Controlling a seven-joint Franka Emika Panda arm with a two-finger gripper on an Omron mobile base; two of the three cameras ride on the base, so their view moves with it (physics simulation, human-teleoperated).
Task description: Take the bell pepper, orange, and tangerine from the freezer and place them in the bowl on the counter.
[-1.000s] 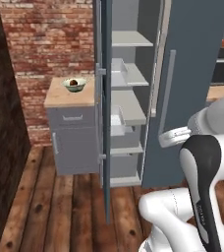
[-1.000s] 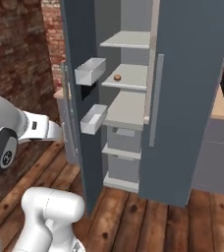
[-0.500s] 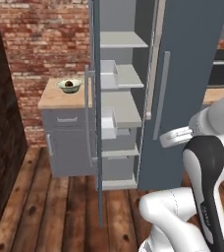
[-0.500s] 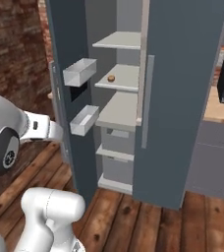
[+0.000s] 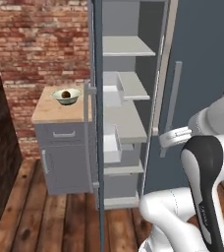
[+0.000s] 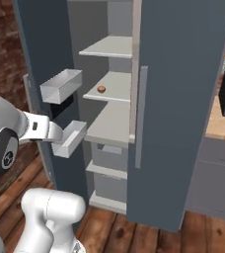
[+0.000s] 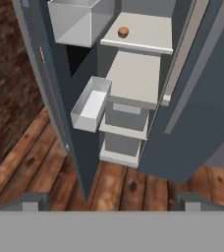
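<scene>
Freezer: the tall dark blue-grey freezer (image 6: 183, 99) fills the centre and right of the right base view, its left door swung open.
Door bins: two translucent white bins (image 6: 61, 86) hang on the inside of the open door, one upper left of the frame, the other lower, near the robot's forearm.
Shelves: pale grey shelves (image 7: 143, 32) step down the middle of the hand view.
Fruit on shelf: a small round orange-brown fruit (image 7: 123, 32) sits on the upper shelf at top centre of the hand view; orange or tangerine, I cannot tell.
Bowl: the pale bowl (image 5: 67, 96) stands at left centre of the left base view with a dark round fruit inside.
Bench: the light wooden bench (image 5: 47, 110) carries the bowl, just left of the freezer door.
Gripper: it is open.
Floor: wooden planks (image 7: 30, 162) lie at lower left of the hand view.
</scene>
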